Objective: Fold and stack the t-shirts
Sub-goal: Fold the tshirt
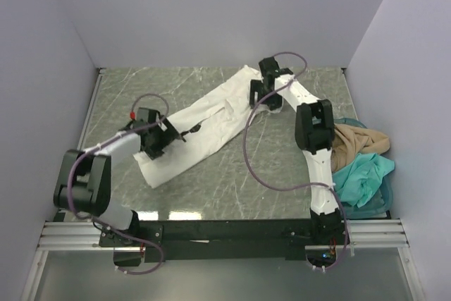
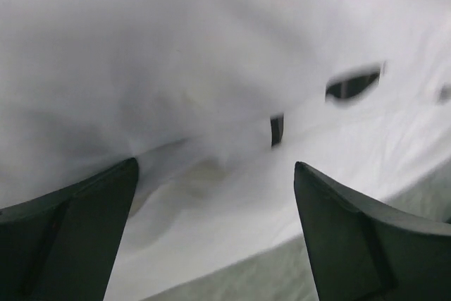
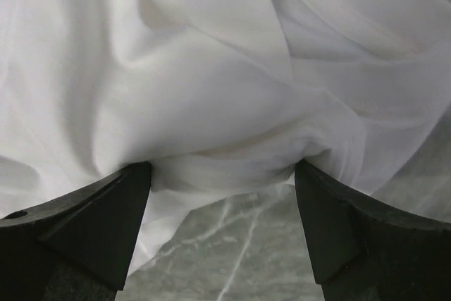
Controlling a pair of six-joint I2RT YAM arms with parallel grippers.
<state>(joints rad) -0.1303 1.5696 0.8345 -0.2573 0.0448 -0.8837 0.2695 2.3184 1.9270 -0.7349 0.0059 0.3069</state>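
**Left fingers** (image 2: 84, 223): spread wide, gripping nothing. The white t-shirt (image 2: 211, 54) fills the wrist view, lying under and ahead of the tips. Cloth fills the gap between the tips and meets the inner edge of the left tip. Two black print marks (image 2: 352, 84) show on the cloth beyond the right tip. A strip of bare desk (image 2: 232, 283) shows at the near hem.

**Right fingers** (image 3: 91, 223): also spread wide, closed on nothing. A bunched ridge of white cloth runs from one tip to the other and appears to touch both. Marbled desk is bare in the gap nearer the wrist.

**White t-shirt** (image 1: 204, 125): one item, on the desk (image 1: 282, 174). It lies as a long creased band, slanting from near-left to far-right. The left fingers (image 1: 158, 139) stand over its near end and the right fingers (image 1: 262, 91) over its far end. Whether it is already doubled lengthwise cannot be told.

**Tan t-shirt** (image 1: 363, 142) and **teal t-shirt** (image 1: 363, 174): one of each, crumpled together in the teal plastic basket (image 1: 384, 199) at the right edge of the desk. Both are well apart from either pair of fingers.

**Progress, as judged:** early.
- No finished fold and no stack are in sight.
- The white t-shirt looks to be at the laying-out stage.
- Left to do: fold all three t-shirts, lift two of them from the basket, and stack.
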